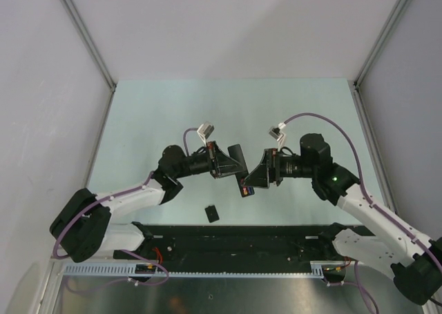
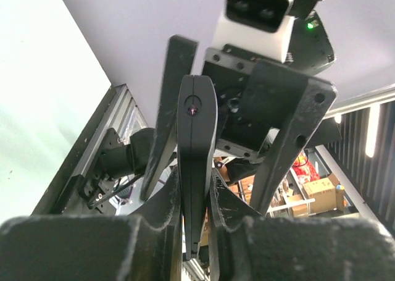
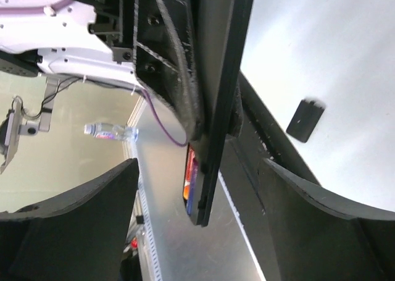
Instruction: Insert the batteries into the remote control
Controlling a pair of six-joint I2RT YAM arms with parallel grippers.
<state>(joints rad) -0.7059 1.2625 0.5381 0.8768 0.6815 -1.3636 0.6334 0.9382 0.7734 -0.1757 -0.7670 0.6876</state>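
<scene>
My left gripper (image 1: 237, 165) is shut on the slim black remote control (image 1: 240, 172) and holds it off the table, its lower end pointing toward the near edge. In the left wrist view the remote (image 2: 195, 145) stands edge-on between my closed fingers (image 2: 247, 231). The red-orange and dark blue batteries (image 3: 192, 176) sit side by side in the open compartment at the remote's lower end (image 3: 213, 170); they also show in the top view (image 1: 247, 188). My right gripper (image 1: 257, 177) is open, its fingers on either side of that end, holding nothing.
The small black cover piece (image 1: 212, 212) lies on the table below the left gripper; it also shows in the right wrist view (image 3: 305, 119). The black base rail (image 1: 235, 241) runs along the near edge. Side walls enclose the table.
</scene>
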